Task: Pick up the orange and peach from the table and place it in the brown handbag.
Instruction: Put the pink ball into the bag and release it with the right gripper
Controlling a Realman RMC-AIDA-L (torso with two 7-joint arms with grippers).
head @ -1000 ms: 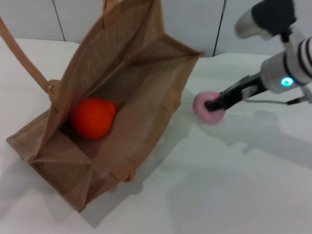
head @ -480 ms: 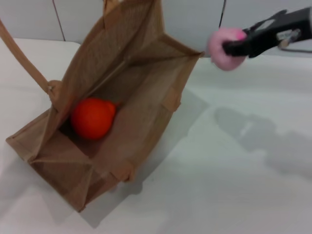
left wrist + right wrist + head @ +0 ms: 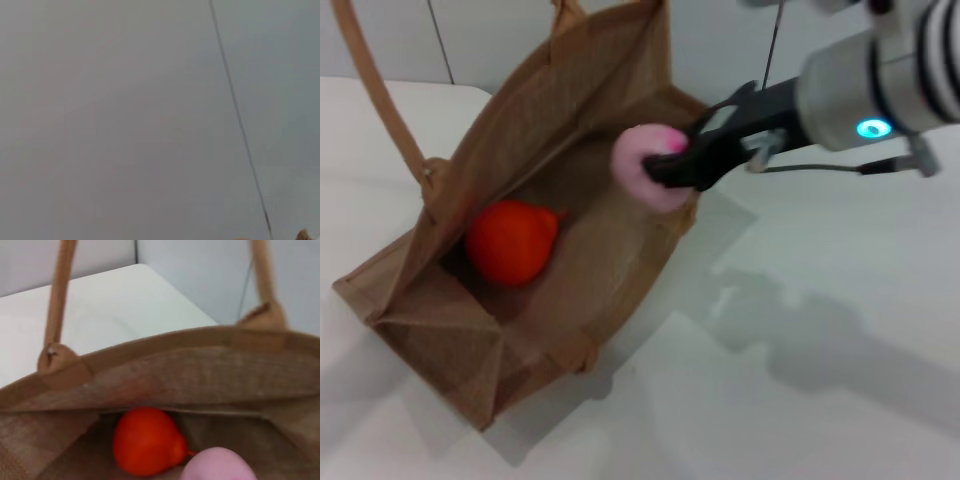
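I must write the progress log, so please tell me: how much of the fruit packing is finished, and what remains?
Done: the glossy orange-red fruit already lies inside the tan woven jute handbag. In hand: the right end effector grips the small pale pink peach, held above the bag's open mouth. Left: lower or release the peach into the bag. The left end effector is out of sight.

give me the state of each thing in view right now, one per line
orange: lying inside the bag
peach: held in the air over the bag's open mouth
brown handbag: open, on the table
right gripper: shut on the peach
left gripper: not in view
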